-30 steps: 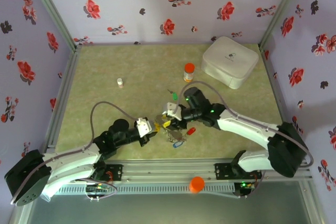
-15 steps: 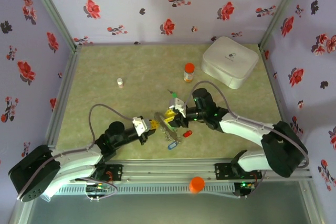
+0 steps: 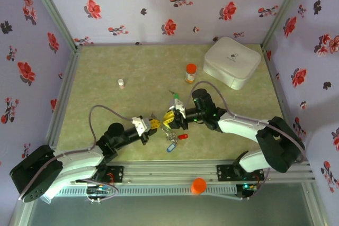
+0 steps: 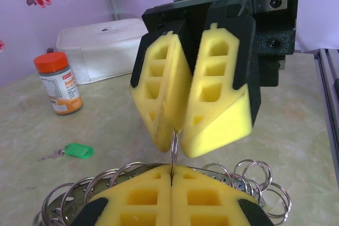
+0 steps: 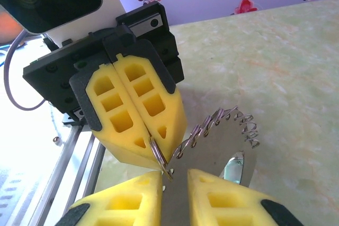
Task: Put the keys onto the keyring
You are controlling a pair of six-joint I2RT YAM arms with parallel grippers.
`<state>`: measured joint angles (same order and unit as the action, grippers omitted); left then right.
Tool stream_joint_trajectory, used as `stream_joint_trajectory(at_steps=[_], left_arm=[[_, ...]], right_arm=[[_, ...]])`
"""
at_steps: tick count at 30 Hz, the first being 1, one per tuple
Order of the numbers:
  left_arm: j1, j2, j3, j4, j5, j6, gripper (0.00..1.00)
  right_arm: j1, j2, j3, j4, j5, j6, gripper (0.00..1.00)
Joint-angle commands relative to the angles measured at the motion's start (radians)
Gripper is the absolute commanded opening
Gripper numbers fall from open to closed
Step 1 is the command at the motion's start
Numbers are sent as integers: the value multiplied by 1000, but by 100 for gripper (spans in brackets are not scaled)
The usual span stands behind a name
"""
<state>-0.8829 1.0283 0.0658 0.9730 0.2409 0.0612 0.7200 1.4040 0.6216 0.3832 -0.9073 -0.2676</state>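
Note:
The keyring [image 5: 225, 144] is a flat grey metal piece edged with several small split rings [image 4: 254, 173]. My left gripper [image 4: 172, 175] is shut on one upright split ring [image 4: 174, 144]. The right gripper [image 5: 175, 175] faces it tip to tip, with a narrow gap between its fingers; the grey metal shows in that gap. In the top view the two grippers, left [image 3: 155, 124] and right [image 3: 170, 117], meet at mid-table. A red-tagged key [image 3: 183, 136] and a blue-tagged key [image 3: 170, 147] hang below them. A green-tagged key [image 3: 175, 97] lies loose on the table.
An orange-capped bottle [image 3: 190, 72] stands behind the grippers, a small white vial [image 3: 121, 82] to the left, a white case [image 3: 232, 62] at the back right. An orange cap [image 3: 198, 185] sits on the front rail.
The right gripper's fingers have narrowed. The red and blue tags have swung left with the keyring.

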Motion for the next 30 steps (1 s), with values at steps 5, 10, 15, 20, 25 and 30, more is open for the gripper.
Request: stream_joint_trajectory(at_steps=[5,10,15,20,25,30], left_arm=[[7,-7,3,67,22,-14,0],[7,-7,3,66,22,-12,0],[7,-39,4,7,-37,-24,25],[9,-186,59,-319,-88,-17,39],[11,-351,76,-508,-89,1,37],[15,-400,117,-629,-67,36,35]], right_arm=[[15,26,31,63,-36,37,14],[19,35,40,77,-48,36,0],[19,12,75,-49,-13,-29,0],[35,-35,200,-419,128,-230,0],[69,-24,346,-768,283,-415,0],[103,-1,424,-886,347,-482,0]])
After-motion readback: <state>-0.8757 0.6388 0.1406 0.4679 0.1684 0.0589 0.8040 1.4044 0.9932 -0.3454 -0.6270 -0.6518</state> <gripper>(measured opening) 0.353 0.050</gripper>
